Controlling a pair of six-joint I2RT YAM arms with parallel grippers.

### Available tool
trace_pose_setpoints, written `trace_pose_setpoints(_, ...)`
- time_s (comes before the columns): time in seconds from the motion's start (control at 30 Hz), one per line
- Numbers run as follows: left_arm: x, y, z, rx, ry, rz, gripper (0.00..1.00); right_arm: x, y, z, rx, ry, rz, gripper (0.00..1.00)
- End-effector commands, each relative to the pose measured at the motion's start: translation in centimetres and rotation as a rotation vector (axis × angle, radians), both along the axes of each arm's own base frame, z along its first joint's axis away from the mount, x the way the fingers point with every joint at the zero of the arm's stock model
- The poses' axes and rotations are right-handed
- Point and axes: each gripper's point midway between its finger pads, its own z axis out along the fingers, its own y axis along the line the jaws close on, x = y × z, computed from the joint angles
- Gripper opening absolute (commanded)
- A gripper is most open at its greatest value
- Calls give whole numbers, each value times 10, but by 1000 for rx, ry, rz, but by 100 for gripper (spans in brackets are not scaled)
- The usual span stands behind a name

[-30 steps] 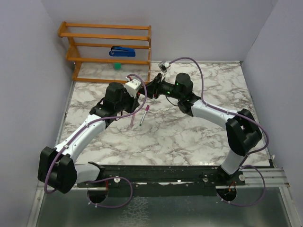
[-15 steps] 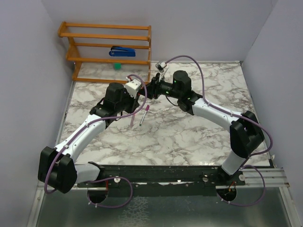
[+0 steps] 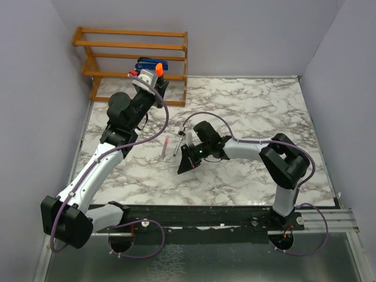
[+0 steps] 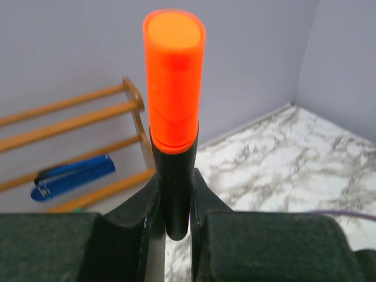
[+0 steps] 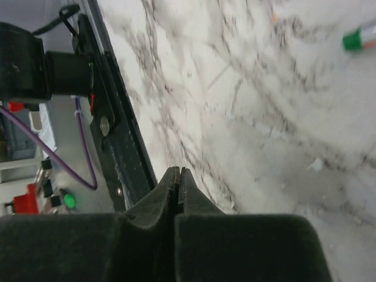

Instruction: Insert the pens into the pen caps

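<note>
The rack (image 3: 129,33) stands at the far left corner of the counter (image 3: 264,111), with the stapler (image 4: 73,176) on a shelf. The left end effector (image 3: 153,74) is in front of the rack, gripping the marker (image 4: 174,188), whose cap (image 4: 173,82) is on its outer end. The left slim pen (image 3: 165,147) and the right slim pen (image 3: 176,147) lie side by side mid-counter, and the right end effector (image 3: 182,168) is just before them.

Upright black marker (image 4: 174,188) wears orange cap (image 4: 173,76); pink pen (image 3: 165,147) and silver pen (image 3: 176,148) lie close.

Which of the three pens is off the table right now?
The black marker with the orange end, clamped in the left hand; the pink pen and silver-grey pen lie on the marble table.
</note>
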Motion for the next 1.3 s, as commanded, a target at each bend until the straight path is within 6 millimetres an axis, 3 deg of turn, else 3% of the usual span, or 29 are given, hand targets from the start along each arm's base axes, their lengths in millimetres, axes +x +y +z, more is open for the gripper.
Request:
trace_pose_setpoints(0.0,-4,4,46,-80,-146,15,0,-19,-6,16,23,102,64,0)
trace_pose_setpoints(0.17,-3,4,41,-75,-136,13,0,-11,-3,29,60,54,40,8)
trace_pose_setpoints(0.33,-4,1,26,-60,-100,-9,0,16,-11,69,126,-74,-43,18)
trace_pose_setpoints(0.57,-22,-30,-24,35,75,-218,0,88,-60,133,211,-291,-309,48)
trace_pose_setpoints(0.67,-37,-49,-52,74,188,-365,0,103,-70,165,272,-392,-363,56)
trace_pose_setpoints(0.9,-63,-69,-96,81,369,-550,0,111,-71,225,389,-539,-392,57)
trace_pose_setpoints(1.1,-69,-73,-121,89,451,-595,0,111,-76,248,431,-614,-416,54)
trace_pose_setpoints(1.27,-88,-79,-136,103,527,-704,0,99,-80,259,486,-674,-358,52)
